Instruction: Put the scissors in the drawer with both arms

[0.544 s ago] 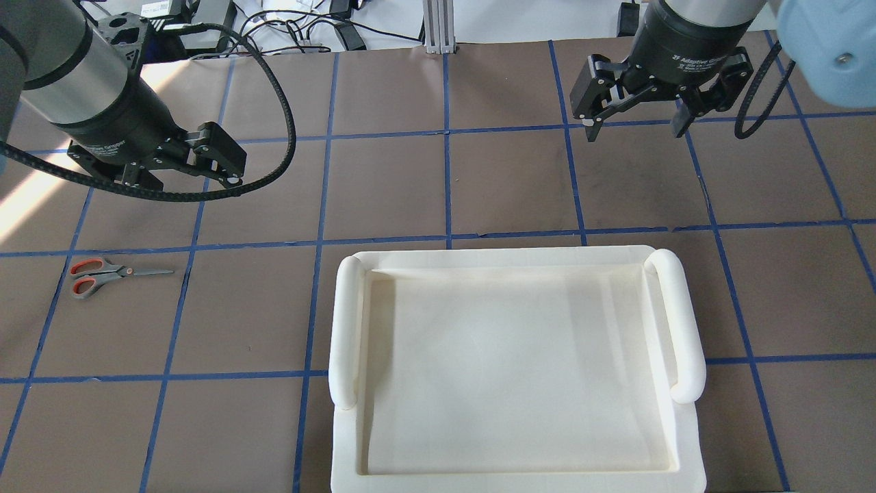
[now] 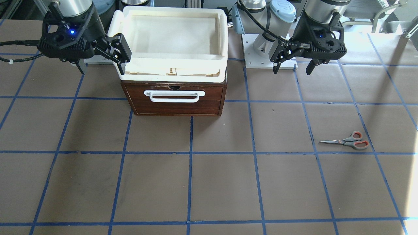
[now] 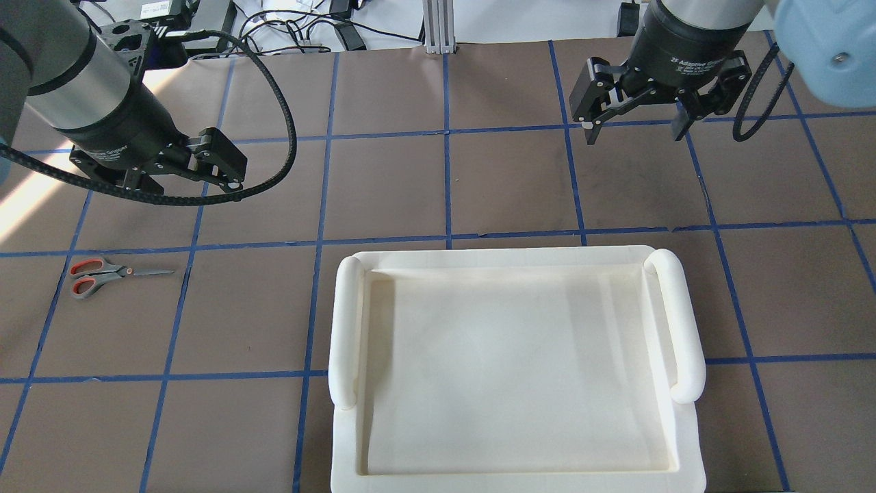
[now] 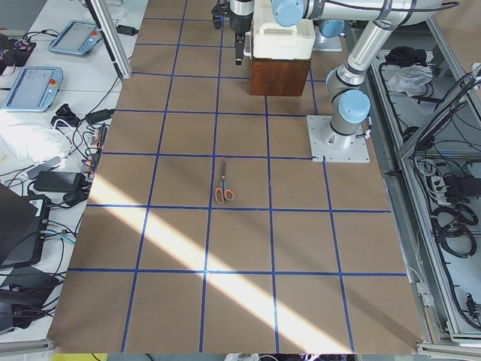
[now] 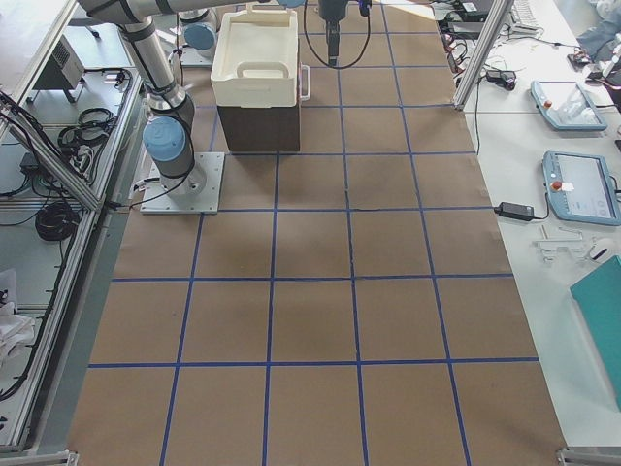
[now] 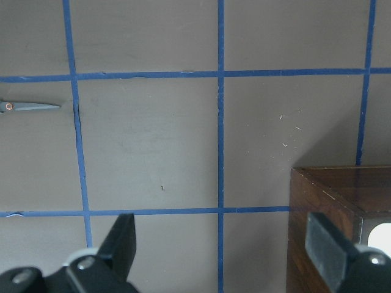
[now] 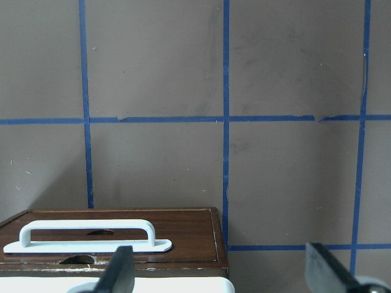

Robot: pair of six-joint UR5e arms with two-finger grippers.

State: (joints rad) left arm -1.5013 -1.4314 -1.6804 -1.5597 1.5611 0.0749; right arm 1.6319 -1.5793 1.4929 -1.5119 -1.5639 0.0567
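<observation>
Exterior front-facing: scissors (image 2: 347,141) lie flat on the worktop (image 2: 209,182), well apart from the shut drawer (image 2: 176,107); left claw (image 2: 292,68) and right claw (image 2: 101,65) both hang released; flat handles may skid when pinched.

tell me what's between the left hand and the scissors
Only bare brown table crossed by blue tape lines separates the left hand from the scissors, as the exterior front-facing view shows.

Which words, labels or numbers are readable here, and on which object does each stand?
"2F Adaptive Gripper": on the black body of the right gripper, overhead view; smaller lines beneath are unreadable.
White label on the left gripper: too blurred to read.
Nothing else is legible.
</observation>
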